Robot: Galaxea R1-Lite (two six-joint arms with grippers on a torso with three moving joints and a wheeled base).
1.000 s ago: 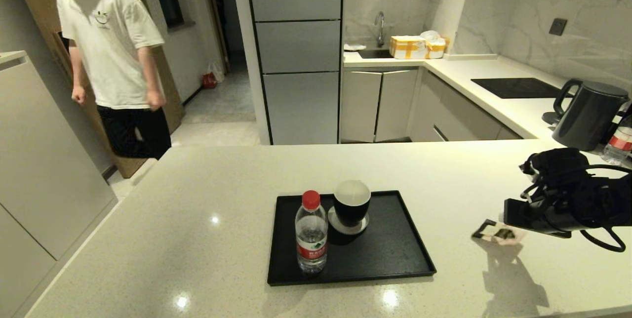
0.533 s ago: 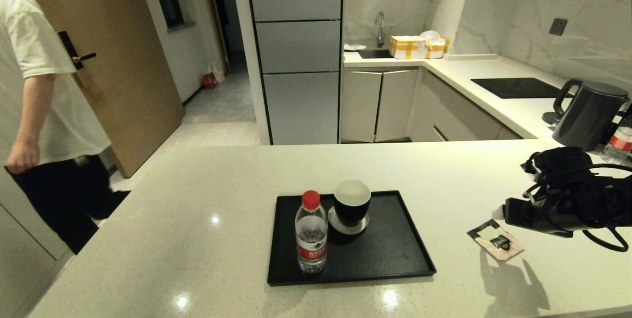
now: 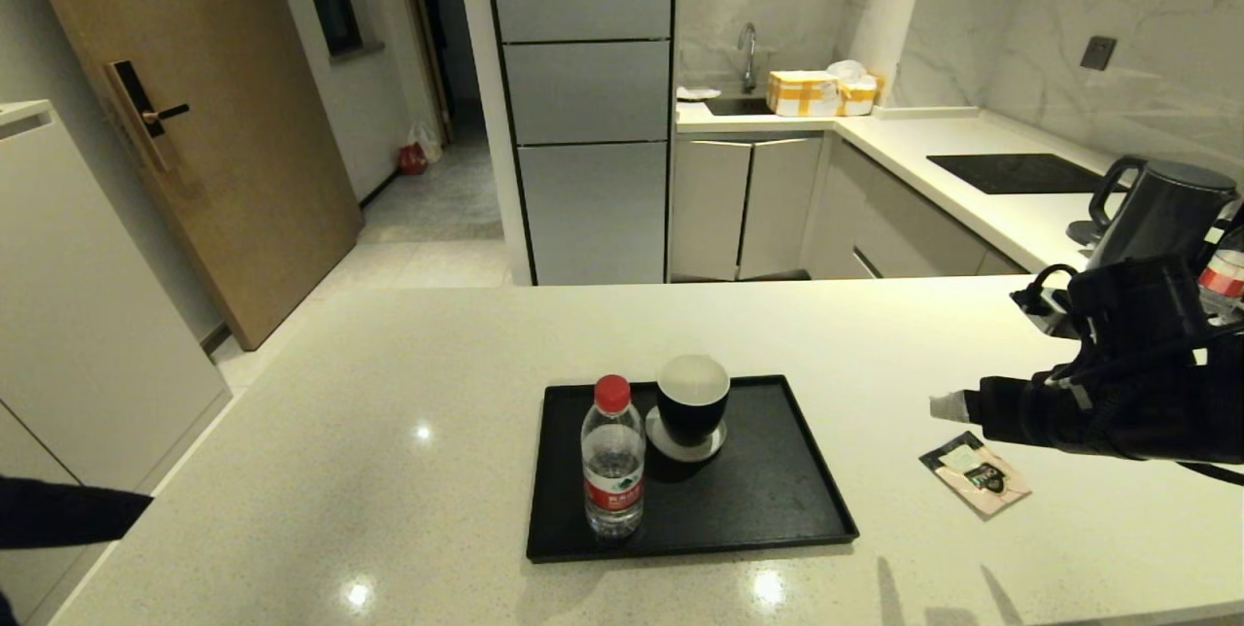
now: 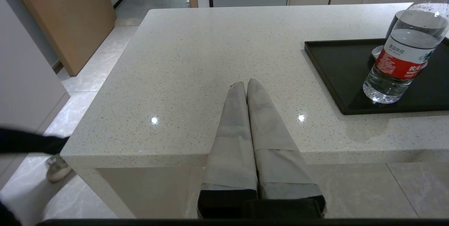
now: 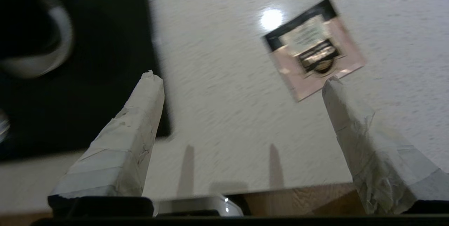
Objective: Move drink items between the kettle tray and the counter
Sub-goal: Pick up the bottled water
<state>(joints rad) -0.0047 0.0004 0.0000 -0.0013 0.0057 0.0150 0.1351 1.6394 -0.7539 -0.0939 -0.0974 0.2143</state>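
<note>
The pink-beige tea sachet (image 3: 977,476) (image 5: 313,48) lies flat on the cream counter (image 3: 418,383), to the right of the black kettle tray (image 3: 768,500). My right gripper (image 3: 948,405) (image 5: 242,78) hangs open above the counter, just over and left of the sachet, holding nothing. The clear water bottle (image 3: 613,458) (image 4: 407,43) with red cap stands on the tray's near left part. My left gripper (image 4: 245,85) is shut and empty, low at the counter's near edge, left of the tray (image 4: 336,68).
A black cup (image 3: 692,399) on a grey coaster stands on the tray beside the bottle. A dark kettle (image 3: 1157,218) and a second bottle (image 3: 1223,276) sit at the far right behind my right arm. A black cooktop panel (image 3: 1016,172) lies further back.
My right gripper let go of the sachet, which now lies flat on the counter, and rose away from it. The person at the left walked mostly out of view.
</note>
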